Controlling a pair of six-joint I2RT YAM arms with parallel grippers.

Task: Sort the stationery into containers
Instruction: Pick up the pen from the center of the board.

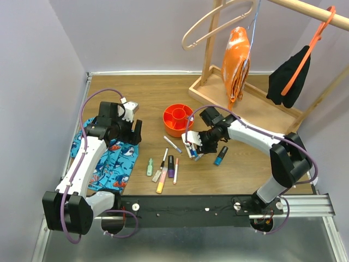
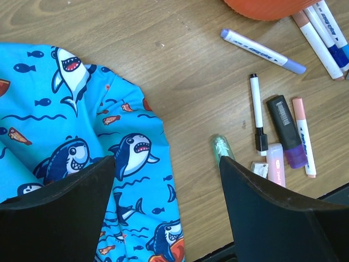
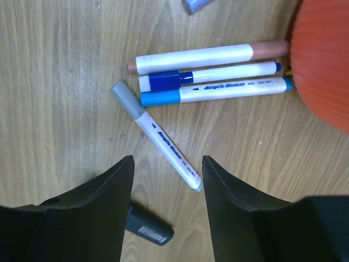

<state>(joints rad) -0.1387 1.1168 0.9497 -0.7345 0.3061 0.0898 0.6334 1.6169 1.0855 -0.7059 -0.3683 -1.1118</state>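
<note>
Right jaws stand wide open and empty over the bench. My left jaws, likewise open and empty, hang well apart over the shark cloth, so the right arm is nearer. Just far-left of the right jaws sits the red-orange bowl, with three markers side by side just beside it. Nearest lies the grey-capped marker, its bare end between my fingers and its long axis slanting across the gap. I judge a wrist turn is needed first.

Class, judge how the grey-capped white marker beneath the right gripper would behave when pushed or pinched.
The grey-capped marker looks round-barrelled, so a sideways push would probably roll it. Its straight plastic body suggests stiff and light, though glossy, perhaps slippery.
</note>
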